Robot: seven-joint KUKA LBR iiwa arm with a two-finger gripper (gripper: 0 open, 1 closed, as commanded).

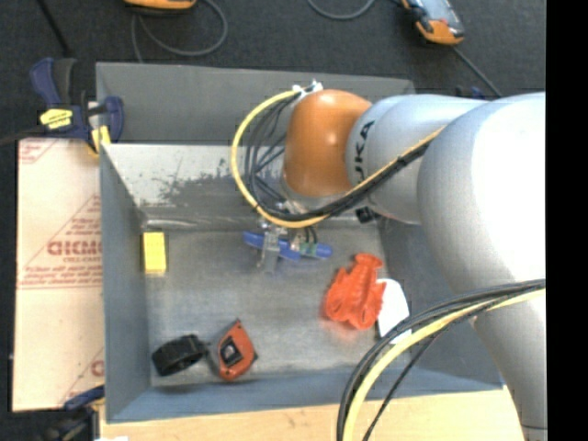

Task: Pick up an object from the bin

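black lump (178,354): 7 o'clock corner of the bin (124,274), near the front wall.
orange-black gadget (233,350): just beside the black lump, on its 3 o'clock side; looks like a small tape measure.
red-orange crumpled piece (354,292): 4 o'clock on the floor, well apart from that pair.
white scrap (393,307): touches the crumpled piece on its 3 o'clock side, partly under the arm.
yellow block (153,253): 9 o'clock, alone by the left wall.
blue part (308,250): mid-floor, towards 12; long and thin, lying flat, with a green bit at its 3 o'clock end.
gripper (272,251): low, right over the blue part.
grip state: can't tell, and can't tell if the blue part is held.
orange cover (317,145): on the wrist at 12 o'clock above the gripper, yellow cable looped round it.
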